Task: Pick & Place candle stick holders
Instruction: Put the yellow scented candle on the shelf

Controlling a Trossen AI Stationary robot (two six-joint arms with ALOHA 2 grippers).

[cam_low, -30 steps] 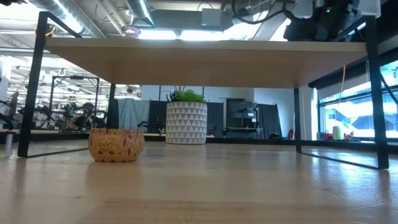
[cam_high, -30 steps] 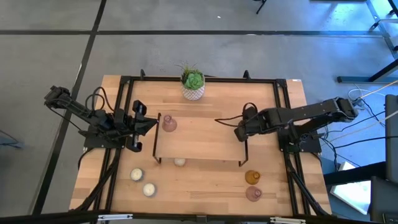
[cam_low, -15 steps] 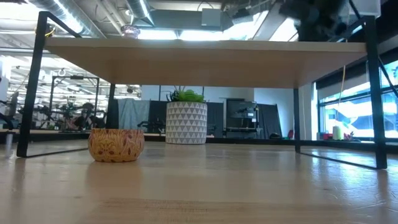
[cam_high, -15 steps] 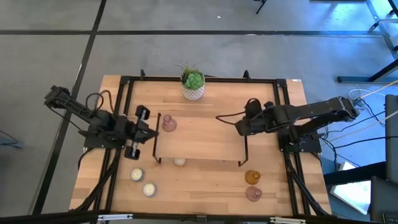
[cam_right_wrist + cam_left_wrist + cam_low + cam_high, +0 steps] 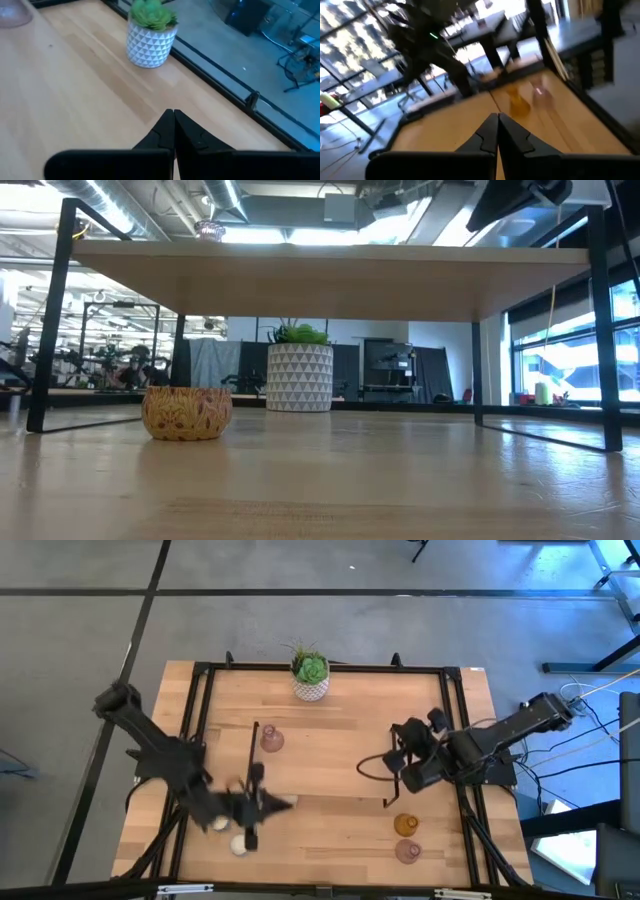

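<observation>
A dusty-pink holder [image 5: 271, 739] stands on the low wooden shelf [image 5: 330, 765]. An amber holder [image 5: 404, 825] and a second pink one [image 5: 407, 851] stand on the table near its front right, and both show blurred in the left wrist view [image 5: 520, 103]. Two cream holders [image 5: 239, 845] sit at the front left, one partly under my left arm. A patterned cream one [image 5: 186, 412] sits under the shelf. My left gripper [image 5: 283, 803] is shut and empty at the shelf's near left corner, pointing right. My right gripper [image 5: 398, 745] is shut and empty over the shelf's right end.
A white pot with a green plant [image 5: 311, 680] stands at the table's far edge and shows in the right wrist view [image 5: 150, 42]. The shelf's black legs [image 5: 50, 310] and the table's black frame rails [image 5: 200, 690] stand around the work area.
My left arm has swung fast from the shelf's left end toward the table's near edge, and its gripper has turned toward the right. My right gripper has risen, above the shelf's right end. No holder has moved.
</observation>
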